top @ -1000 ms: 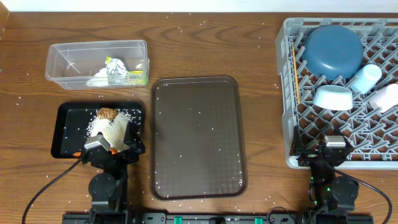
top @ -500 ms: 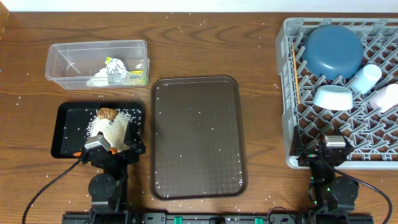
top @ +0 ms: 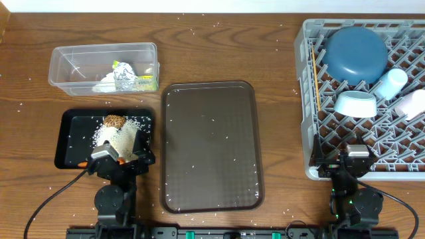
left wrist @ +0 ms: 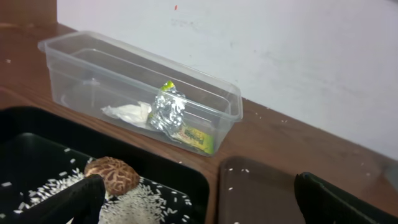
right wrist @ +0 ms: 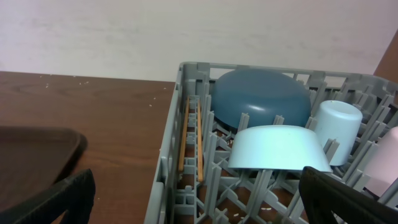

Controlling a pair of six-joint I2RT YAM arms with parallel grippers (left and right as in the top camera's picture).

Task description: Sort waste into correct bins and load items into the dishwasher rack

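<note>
Evidently changing nothing over the last second: resting the left gripper (left wrist: 202,202) at the near-left edge and the right gripper (right wrist: 199,202) at the near-right corner, fingers spread wide, gripping nothing. Keeping the foil ball (top: 123,74), tissue (top: 105,84) and yellow-green packet (top: 146,82) in the clear tub (top: 103,45) at the far-left corner, the brown mushroom (top: 115,121) and rice (top: 136,123) in the black tray (top: 66,143), and the dark-blue dish (top: 355,53), white bowl (top: 355,104), light-blue cup (top: 392,83), white cup (top: 415,103) and chopsticks (top: 315,76) in the dishwasher rack (top: 309,99) along the right edge. Probably finishing up.

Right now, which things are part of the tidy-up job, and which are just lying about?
Job: clear tub, foil ball, tissue, packet; black tray, brown lump, rice; rack, blue dish, white bowl, light-blue cup, white cup, chopsticks.
Lying about: brown serving tray.
</note>
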